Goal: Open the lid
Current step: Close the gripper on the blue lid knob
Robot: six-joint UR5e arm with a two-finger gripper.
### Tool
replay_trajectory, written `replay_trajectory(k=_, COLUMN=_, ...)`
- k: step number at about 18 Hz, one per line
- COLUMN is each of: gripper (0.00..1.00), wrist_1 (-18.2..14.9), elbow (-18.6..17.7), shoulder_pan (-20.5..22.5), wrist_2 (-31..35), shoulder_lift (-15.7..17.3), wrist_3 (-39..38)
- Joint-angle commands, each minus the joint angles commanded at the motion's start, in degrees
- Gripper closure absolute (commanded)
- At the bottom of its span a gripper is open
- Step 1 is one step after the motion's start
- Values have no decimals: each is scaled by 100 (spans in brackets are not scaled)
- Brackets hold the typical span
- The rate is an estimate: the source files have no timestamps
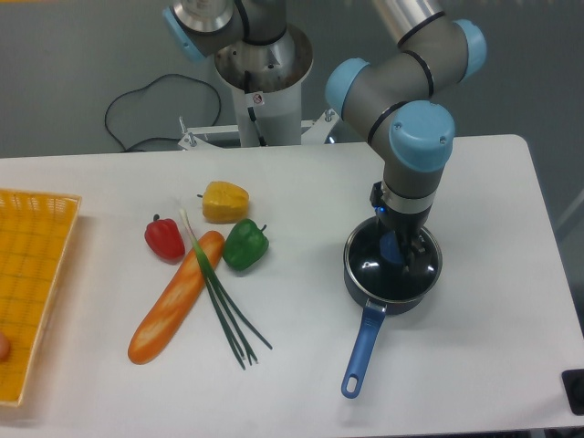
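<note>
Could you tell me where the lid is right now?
The lid sits on the saucepan, right of the green pepper, under the pincer.

A single fixed camera looks from the front of the surface (474,383), raised high and tilted down, facing the arm's base (265,82) at the far edge. It stands at middle range: nearly the whole white top fits in frame, its left end and near edge cut off, with grey floor and a black cable (137,109) behind.
</note>
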Motion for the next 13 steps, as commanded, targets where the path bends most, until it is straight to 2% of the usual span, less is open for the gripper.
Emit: replay_trajectory(k=13, gripper=0, wrist_1=97, elbow=-79, shoulder_pan=9, wrist_2=0, shoulder_lift=-79, wrist_3=9)
